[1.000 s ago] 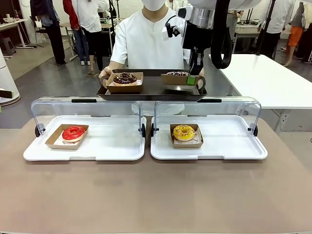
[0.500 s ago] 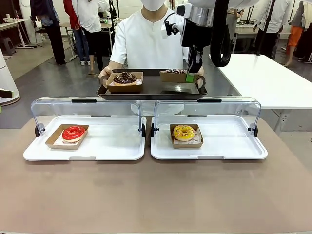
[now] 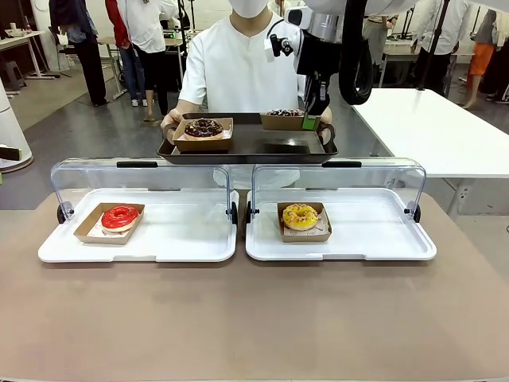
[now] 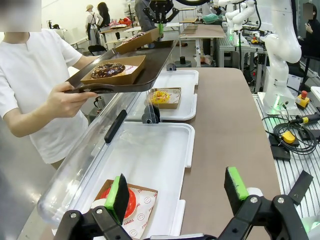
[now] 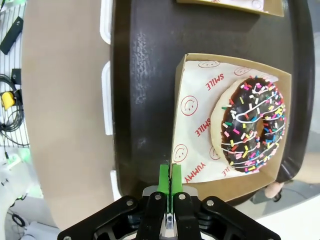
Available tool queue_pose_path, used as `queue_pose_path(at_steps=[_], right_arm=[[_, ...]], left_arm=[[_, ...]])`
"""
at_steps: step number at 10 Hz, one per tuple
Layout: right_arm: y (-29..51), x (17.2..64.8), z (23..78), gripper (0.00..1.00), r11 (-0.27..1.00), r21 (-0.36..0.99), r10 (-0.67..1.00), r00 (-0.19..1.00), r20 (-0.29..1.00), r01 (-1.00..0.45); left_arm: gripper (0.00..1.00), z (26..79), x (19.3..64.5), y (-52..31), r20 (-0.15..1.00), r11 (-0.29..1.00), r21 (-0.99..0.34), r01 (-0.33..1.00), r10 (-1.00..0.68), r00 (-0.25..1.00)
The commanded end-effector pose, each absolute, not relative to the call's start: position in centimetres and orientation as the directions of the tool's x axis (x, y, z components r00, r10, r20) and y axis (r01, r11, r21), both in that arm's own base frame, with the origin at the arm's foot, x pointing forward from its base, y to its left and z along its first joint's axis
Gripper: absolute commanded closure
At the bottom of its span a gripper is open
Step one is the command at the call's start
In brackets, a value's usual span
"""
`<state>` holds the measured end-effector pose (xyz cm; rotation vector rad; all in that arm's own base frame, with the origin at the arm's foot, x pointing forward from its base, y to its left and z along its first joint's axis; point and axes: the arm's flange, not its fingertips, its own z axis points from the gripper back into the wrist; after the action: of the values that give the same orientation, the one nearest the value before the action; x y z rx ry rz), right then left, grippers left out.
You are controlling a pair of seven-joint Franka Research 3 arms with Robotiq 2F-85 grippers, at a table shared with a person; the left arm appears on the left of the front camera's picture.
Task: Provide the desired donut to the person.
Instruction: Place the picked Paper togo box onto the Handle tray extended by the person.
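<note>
The person (image 3: pixel 238 68) in a white shirt stands at the far edge of the surface (image 3: pixel 254 318), holding a dark tray (image 3: pixel 246 148) level with both hands. On the tray sits one cardboard boat with a chocolate donut (image 3: pixel 204 126) toward its left end, and above its right end is one with a sprinkled chocolate donut (image 5: pixel 255 125).

Your right tool (image 3: pixel 308 118) reaches over the tray's right end. In the right wrist view its green pads (image 5: pixel 163 180) are pressed together on the upright side wall of the sprinkled donut's boat (image 5: pixel 225 120), so it is closed and gripping that boat by its thin edge. The boat is still held above the tray, with a gap under its base.

To finish this well, lower gently until the boat's base sits flat on the tray, away from the tray's rim. Then part the pads fully before you lift, and rise straight up so the wall is not dragged. The tray is hand-held, so avoid pushing down on it.

Your left tool (image 4: pixel 177 192) hangs with its fingers spread wide and nothing between them, above the near left white tray (image 4: pixel 170 150) that holds a red donut (image 3: pixel 120 216). A yellow donut (image 3: pixel 300 216) rests in the right white tray (image 3: pixel 382 231). Both clear lids (image 3: pixel 143 179) stand raised.
</note>
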<state>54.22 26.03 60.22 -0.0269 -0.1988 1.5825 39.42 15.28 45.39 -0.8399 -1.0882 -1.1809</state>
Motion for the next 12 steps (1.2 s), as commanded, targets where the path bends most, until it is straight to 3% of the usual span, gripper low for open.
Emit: queue_pose_path(at_steps=[1,7,8,9,10,11,12], right_arm=[[26.1,55.7,60.2,0.98,-0.015,-0.147,0.995,-0.029,0.092,-0.989],[25.9,57.1,57.8,0.98,-0.026,-0.114,0.996,-0.035,0.076,-0.993],[25.9,57.0,57.7,0.91,-0.038,-0.112,0.996,-0.047,0.081,-0.993],[26.0,57.0,57.6,0.38,-0.043,-0.109,0.995,-0.052,0.08,-0.993],[26.0,57.0,57.6,0.31,-0.047,-0.108,0.995,-0.056,0.079,-0.993],[26.1,57.0,57.7,0.0,-0.051,-0.104,0.995,-0.059,0.078,-0.993],[26.2,56.9,57.8,0.0,-0.054,-0.104,0.995,-0.062,0.078,-0.993]], left_arm=[[0.0,45.5,39.3,15.4,0.96,0.207,0.042,0.977,-0.279,0.018],[0.0,45.5,39.3,15.4,0.96,0.207,0.042,0.977,-0.279,0.018],[0.0,45.5,39.3,15.4,0.96,0.207,0.042,0.977,-0.279,0.018],[0.0,45.5,39.3,15.4,0.96,0.207,0.042,0.977,-0.279,0.018],[0.0,45.5,39.3,15.4,0.96,0.207,0.042,0.977,-0.279,0.018],[0.0,45.5,39.3,15.4,0.96,0.207,0.042,0.977,-0.279,0.018],[0.0,45.5,39.3,15.4,0.96,0.207,0.042,0.977,-0.279,0.018]])
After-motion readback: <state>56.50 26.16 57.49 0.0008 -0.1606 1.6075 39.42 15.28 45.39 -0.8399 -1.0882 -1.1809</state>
